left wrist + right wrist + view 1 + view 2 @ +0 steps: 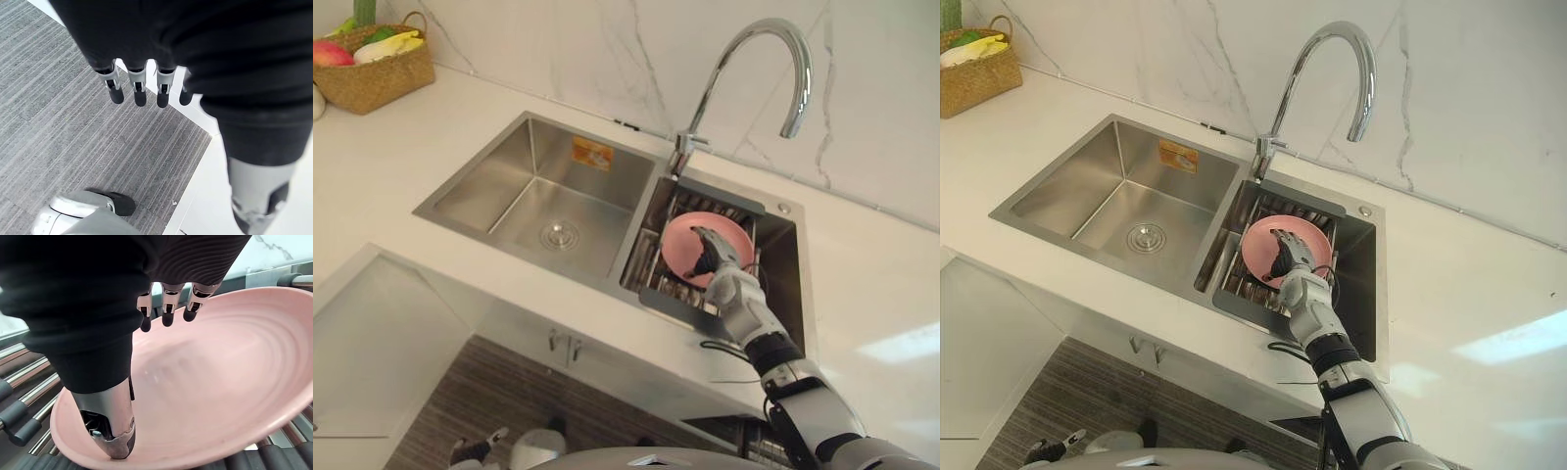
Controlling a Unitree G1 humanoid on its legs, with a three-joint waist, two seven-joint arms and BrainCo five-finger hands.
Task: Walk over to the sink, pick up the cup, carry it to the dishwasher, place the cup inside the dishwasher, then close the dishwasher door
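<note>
A pink plate (683, 238) lies tilted on a roller rack (1234, 284) across the sink's right basin; I see no cup. My right hand (722, 277) reaches into that basin from the front, over the plate's near side. In the right wrist view its thumb (111, 428) points down with the tip on the plate (220, 382) near the rim. The fingers (167, 309) hang relaxed above the plate's hollow without closing on it. My left hand (139, 88) hangs low over the grey floor, fingers relaxed and holding nothing.
A tall curved faucet (759, 59) rises behind the basins. The left basin (533, 206) holds only its drain. A woven basket (372, 64) of fruit stands at the counter's far left. A white panel (372, 343) juts out below the counter at the lower left.
</note>
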